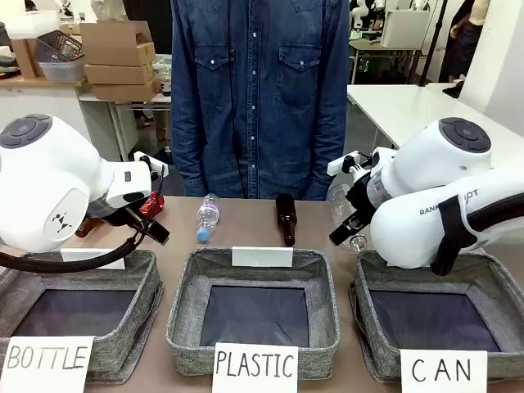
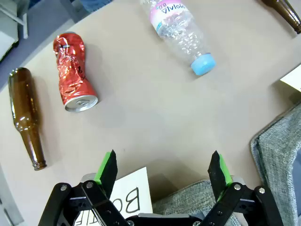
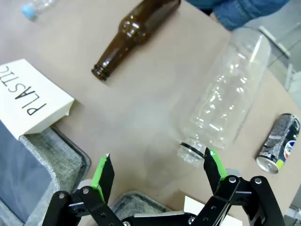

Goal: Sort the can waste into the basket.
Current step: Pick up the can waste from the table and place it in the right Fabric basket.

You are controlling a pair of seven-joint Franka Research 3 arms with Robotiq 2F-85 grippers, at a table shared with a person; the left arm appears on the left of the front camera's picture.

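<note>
Cans both lie on the table (image 1: 246, 232), outside the baskets. Red can (image 2: 73, 74) is on its side, badly crumpled, silver top end facing the left wrist camera; it sits between a brown bottle (image 2: 26, 117) and a small clear bottle (image 2: 182, 36) with a blue cap (pink-white label, print upside down, can't read it reliably). Left gripper (image 2: 163, 162) hovers with fingers spread wide, nothing between them; a sign corner reading "BOT" (image 2: 127, 197) shows between the fingers.

Black-and-silver can (image 3: 278, 143) is on its side too, near the mouth of a large clear bottle (image 3: 225, 99) with no cap, not touching it. Right gripper (image 3: 157, 160) also has its fingers apart, holding nothing. A second brown bottle (image 3: 134, 33) lies further out, and a sign reading "PLASTIC" (image 3: 30, 96) shows sideways.

Front view: three grey baskets in a row, signed "BOTTLE" (image 1: 45, 358), "PLASTIC" (image 1: 255, 366), "CAN" (image 1: 443, 370). CAN basket (image 1: 501, 282) is under the right arm, dark floor visible. Right arm lettering reads partly "RANK…OT". Person in a denim shirt (image 1: 258, 98) stands at the far side.
</note>
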